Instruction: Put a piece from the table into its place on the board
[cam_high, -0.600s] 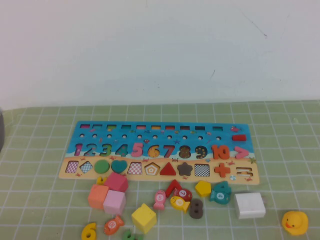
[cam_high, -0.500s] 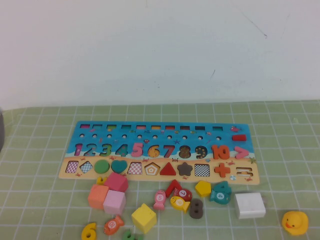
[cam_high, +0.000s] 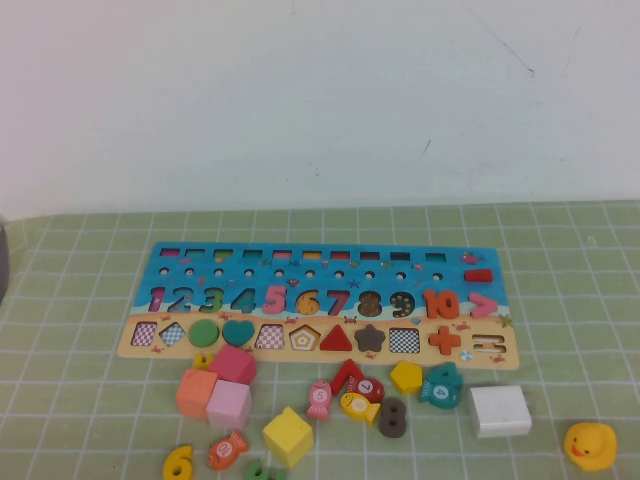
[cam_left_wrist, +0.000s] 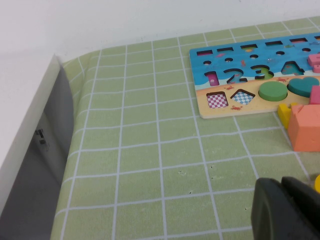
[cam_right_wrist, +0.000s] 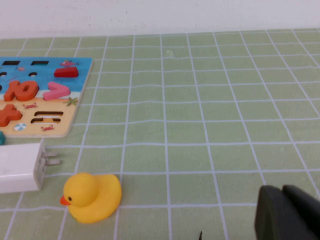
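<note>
The board (cam_high: 150, 268) lies across the middle of the table (cam_high: 580, 300), blue above with numerals and tan below with shape cut-outs. The piece (cam_high: 178, 463), a flat yellow "6", rests on the cloth at the near left, in front of the cubes. Neither gripper shows in the high view. My left gripper (cam_left_wrist: 281, 181) hovers shut and empty over the cloth, near the board's left end (cam_left_wrist: 240, 75). A yellow edge (cam_left_wrist: 317, 182) peeks out beside it; I cannot tell what it is. My right gripper (cam_right_wrist: 281, 189) is shut and empty over the cloth, right of the board's right end (cam_right_wrist: 70, 95).
Orange (cam_high: 196, 392), pink (cam_high: 229, 403), magenta (cam_high: 233, 364) and yellow (cam_high: 288, 436) cubes, fish pieces and a brown "8" (cam_high: 391, 417) crowd the cloth in front of the board. A white plug block (cam_high: 500, 410) and a yellow duck (cam_high: 590, 445) sit near right. A grey-white box (cam_left_wrist: 35, 165) borders the left.
</note>
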